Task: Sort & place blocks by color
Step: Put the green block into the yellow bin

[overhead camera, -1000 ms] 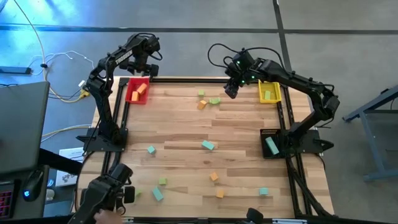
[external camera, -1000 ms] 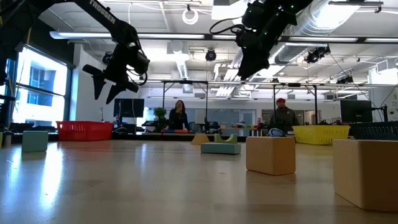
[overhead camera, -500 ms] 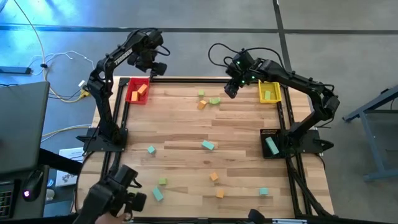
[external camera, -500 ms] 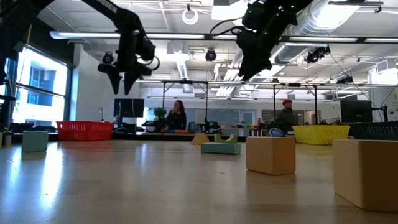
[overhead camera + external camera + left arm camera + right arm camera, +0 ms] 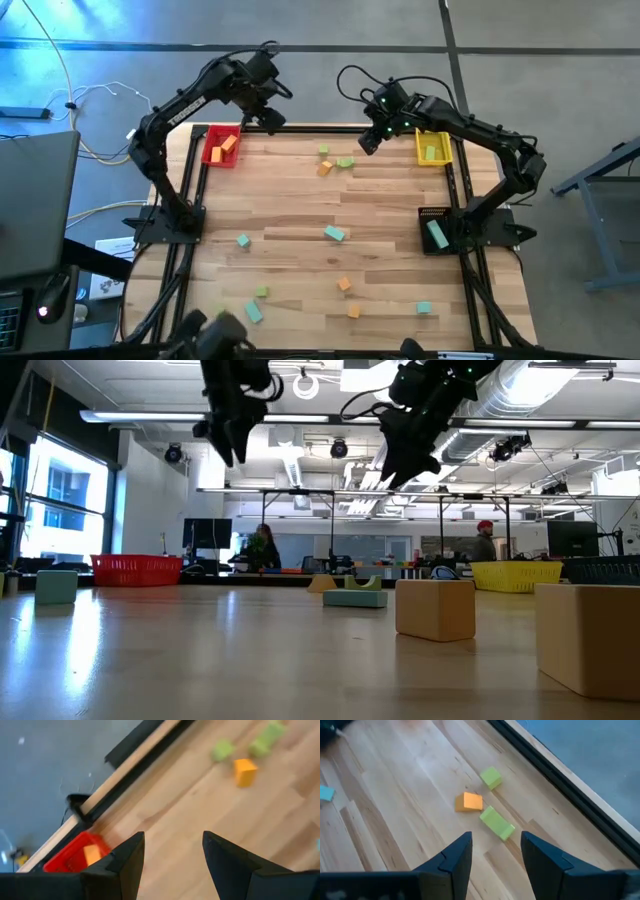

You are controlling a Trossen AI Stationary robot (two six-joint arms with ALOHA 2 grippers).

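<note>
Small orange, light green and teal blocks lie scattered on the wooden table. An orange block [image 5: 325, 169], a green cube [image 5: 324, 150] and a green bar [image 5: 345, 161] rest flat near the far edge. My left gripper [image 5: 272, 118] hangs open, high over the far edge just right of the red tray [image 5: 221, 146]; its wrist view shows the tray [image 5: 75, 857] and the orange block [image 5: 245, 771]. My right gripper [image 5: 368, 143] hovers open above and right of that group, with the orange block [image 5: 469, 802] and green bar [image 5: 497, 823] ahead of its fingers.
The red tray holds orange blocks, the yellow tray [image 5: 433, 148] a green block, and a dark tray [image 5: 436, 232] at the right edge a teal one. More blocks lie mid-table [image 5: 335, 234] and near the near edge [image 5: 353, 311]. Black frame rails border the table.
My left gripper has swung from above the red tray toward the table's right along the far edge, rising and turning as it went, and has stayed open. My right arm has kept still. No block has moved.
</note>
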